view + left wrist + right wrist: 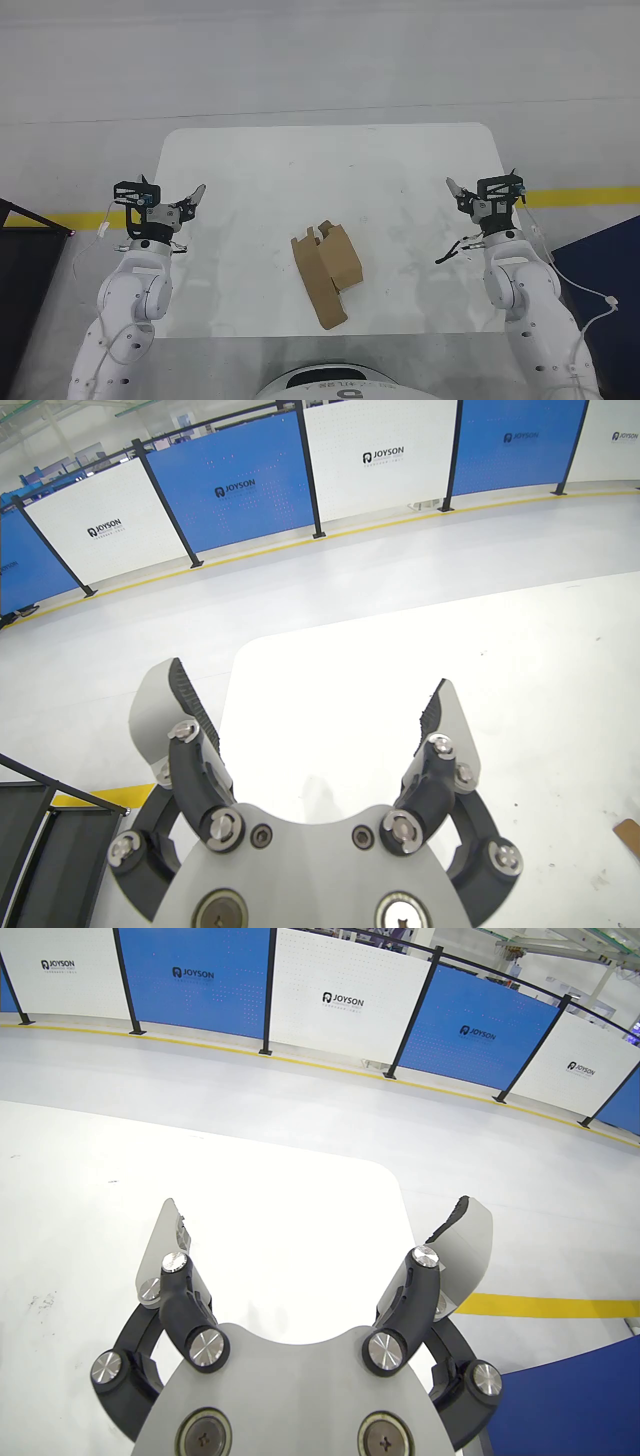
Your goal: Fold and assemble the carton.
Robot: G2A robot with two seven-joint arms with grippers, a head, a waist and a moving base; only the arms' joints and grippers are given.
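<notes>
A flattened brown cardboard carton (325, 272) lies on the white table (300, 160), near the middle of the front edge, with flaps sticking out at its far end. My left gripper (188, 199) hovers over the table's left side, well clear of the carton, open with nothing between its fingers (309, 680). A brown corner of the carton (629, 834) shows in the left wrist view. My right gripper (462, 198) hovers over the table's right side, also apart from the carton, open and empty (317, 1202).
A black frame (20, 250) stands off the table's left edge (45, 840). A blue panel (600, 260) sits beside the right edge. A yellow line (585, 196) runs along the floor. Blue and white fence panels (380, 455) stand far behind.
</notes>
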